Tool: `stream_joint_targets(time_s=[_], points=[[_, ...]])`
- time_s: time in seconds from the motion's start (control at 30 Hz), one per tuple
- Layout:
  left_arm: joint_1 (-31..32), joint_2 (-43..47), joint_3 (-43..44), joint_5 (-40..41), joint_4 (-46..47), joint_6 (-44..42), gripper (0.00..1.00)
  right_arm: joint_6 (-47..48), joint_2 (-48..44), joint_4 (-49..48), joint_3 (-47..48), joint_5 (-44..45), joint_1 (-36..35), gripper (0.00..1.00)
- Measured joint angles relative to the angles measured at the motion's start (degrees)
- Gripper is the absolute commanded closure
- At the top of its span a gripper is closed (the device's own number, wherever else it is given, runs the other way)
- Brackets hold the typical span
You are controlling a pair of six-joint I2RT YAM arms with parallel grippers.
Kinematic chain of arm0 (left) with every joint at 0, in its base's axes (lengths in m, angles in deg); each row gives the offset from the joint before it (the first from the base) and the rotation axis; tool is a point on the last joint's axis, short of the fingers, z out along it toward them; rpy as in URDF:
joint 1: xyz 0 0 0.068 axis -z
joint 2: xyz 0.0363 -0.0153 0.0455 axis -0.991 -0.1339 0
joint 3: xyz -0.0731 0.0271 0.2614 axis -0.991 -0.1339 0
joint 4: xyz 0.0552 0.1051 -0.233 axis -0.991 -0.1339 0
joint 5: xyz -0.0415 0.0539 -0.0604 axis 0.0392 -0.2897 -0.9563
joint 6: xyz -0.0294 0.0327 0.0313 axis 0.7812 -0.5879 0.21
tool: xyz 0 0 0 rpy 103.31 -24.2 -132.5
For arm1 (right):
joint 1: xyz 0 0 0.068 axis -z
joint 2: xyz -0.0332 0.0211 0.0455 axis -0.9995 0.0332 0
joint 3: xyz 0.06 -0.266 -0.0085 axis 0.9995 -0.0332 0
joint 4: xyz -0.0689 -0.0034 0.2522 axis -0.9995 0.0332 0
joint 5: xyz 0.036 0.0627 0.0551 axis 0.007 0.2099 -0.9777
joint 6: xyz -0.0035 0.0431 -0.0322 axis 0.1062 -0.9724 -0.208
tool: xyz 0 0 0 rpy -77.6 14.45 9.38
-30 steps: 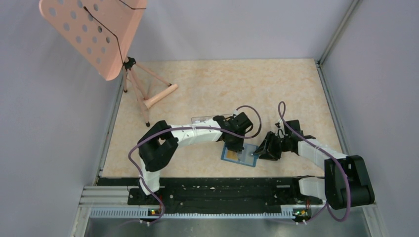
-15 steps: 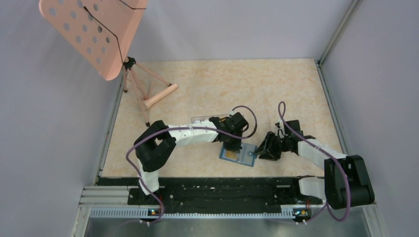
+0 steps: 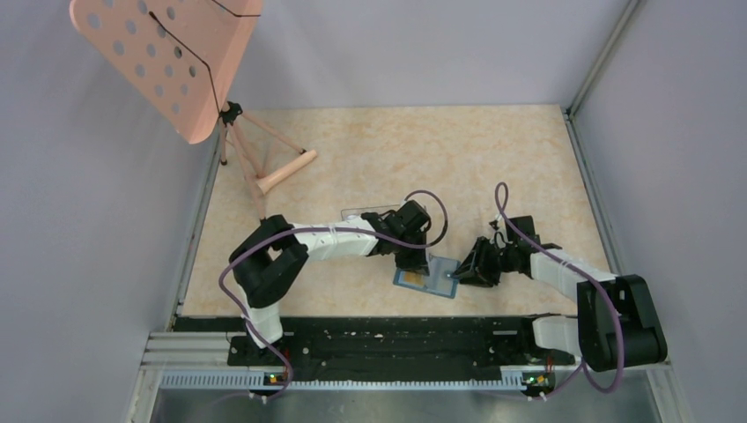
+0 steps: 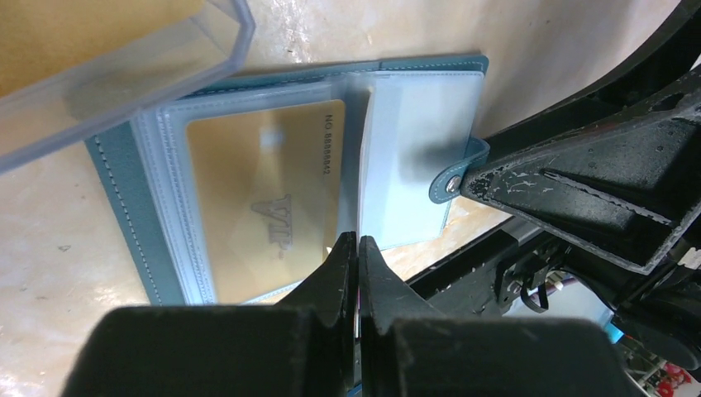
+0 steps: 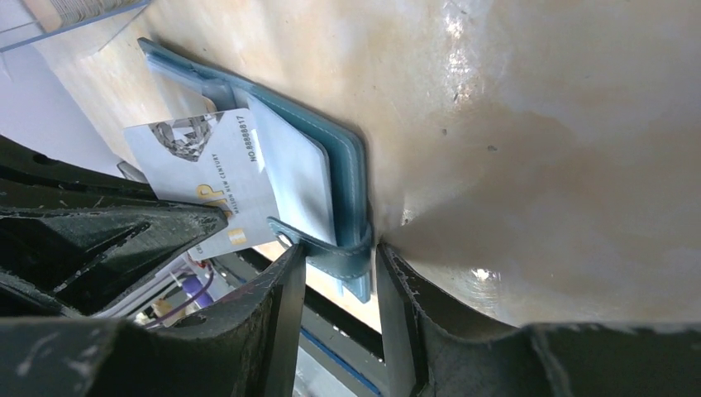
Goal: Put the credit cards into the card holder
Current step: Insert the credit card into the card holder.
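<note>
Mottled beige tabletop [image 3: 396, 150]; stitched teal card holder [image 4: 116, 184], gold card [image 4: 264, 215] seemingly sleeved inside.

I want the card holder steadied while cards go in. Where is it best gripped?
By its snap tab, from the right: the tab juts past the card holder's flat-lying cover, the one part jaws can straddle without blocking the pockets.

smooth whitish card [image 5: 198, 165], matt teal card holder [image 5: 340, 153]
</note>
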State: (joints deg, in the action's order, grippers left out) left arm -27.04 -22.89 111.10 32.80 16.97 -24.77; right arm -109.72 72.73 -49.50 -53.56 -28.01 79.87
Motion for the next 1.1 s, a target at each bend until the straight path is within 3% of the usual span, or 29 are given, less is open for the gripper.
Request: stream_joint_targets(time_s=[0.43,0.77,1.1], points=[[-1.0,-2.0,0.0,-4.0,2.7,0.2,1.0,0.1,0.2,0.0,0.0,-0.1,0.0,0.67],[-1.1,-2.5,0.0,-4.6,3.6,0.9,1.0,0.3,0.3,0.0,-0.3,0.6,0.0,0.78],[-2.9,-2.5,-5.2,-9.3,12.5,5.0,1.0,0.7,0.7,0.0,-0.3,0.6,0.0,0.81]])
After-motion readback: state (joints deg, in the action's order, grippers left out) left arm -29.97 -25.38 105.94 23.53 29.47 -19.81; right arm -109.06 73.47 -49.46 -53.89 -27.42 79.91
